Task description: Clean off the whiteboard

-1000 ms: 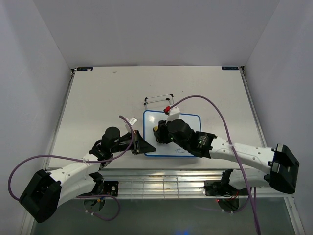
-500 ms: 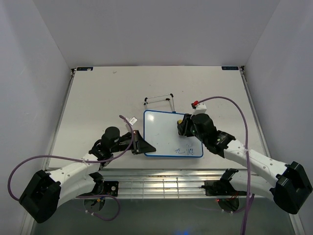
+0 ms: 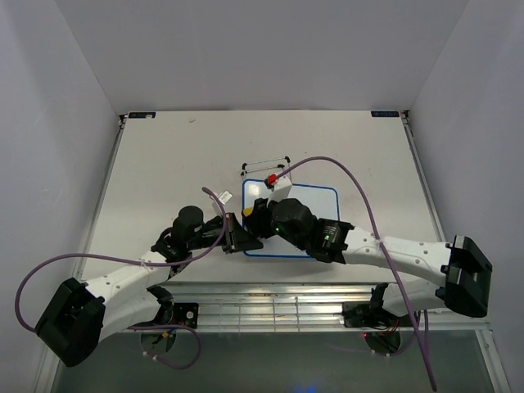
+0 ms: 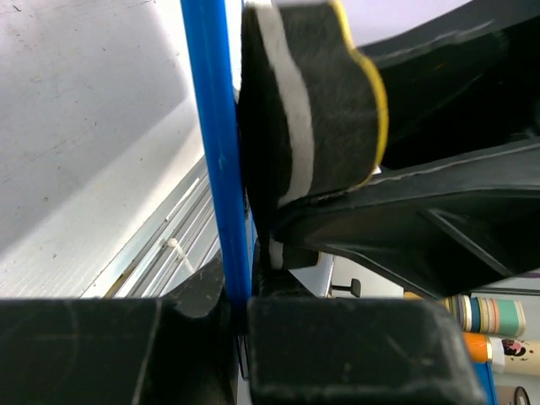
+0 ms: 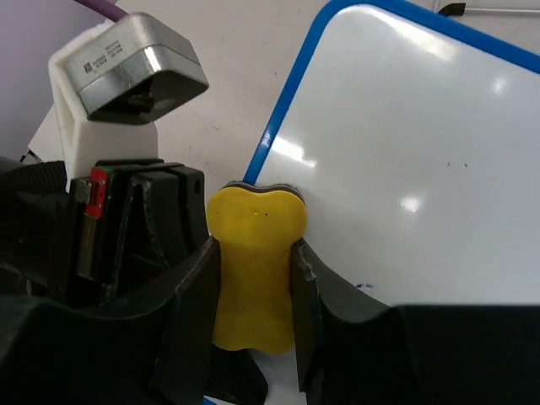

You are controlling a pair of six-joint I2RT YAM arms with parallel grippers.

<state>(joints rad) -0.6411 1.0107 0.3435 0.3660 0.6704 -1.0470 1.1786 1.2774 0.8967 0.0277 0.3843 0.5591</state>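
Observation:
The whiteboard (image 3: pixel 321 203) is held up off the table, its blue frame showing on the right; my right arm covers most of it. My left gripper (image 3: pixel 238 237) is shut on the board's left frame edge (image 4: pixel 218 152). My right gripper (image 3: pixel 255 215) is shut on the yellow eraser (image 5: pixel 256 261), whose black felt face (image 4: pixel 312 101) presses on the board right at its left edge, next to the left gripper's fingers (image 5: pixel 143 219). The board surface (image 5: pixel 405 152) is white, with a tiny blue mark (image 5: pixel 364 287) near the right gripper's finger. The lower part of the board is hidden.
A thin wire stand (image 3: pixel 266 164) with black ends lies just behind the board. A metal slatted strip (image 3: pixel 270 307) runs along the table's near edge. White walls close in the table on the left, back and right.
My right gripper went with the eraser from the board's left part to its right side, then back to the left edge. The blue writing at the board's bottom is now under the arm.

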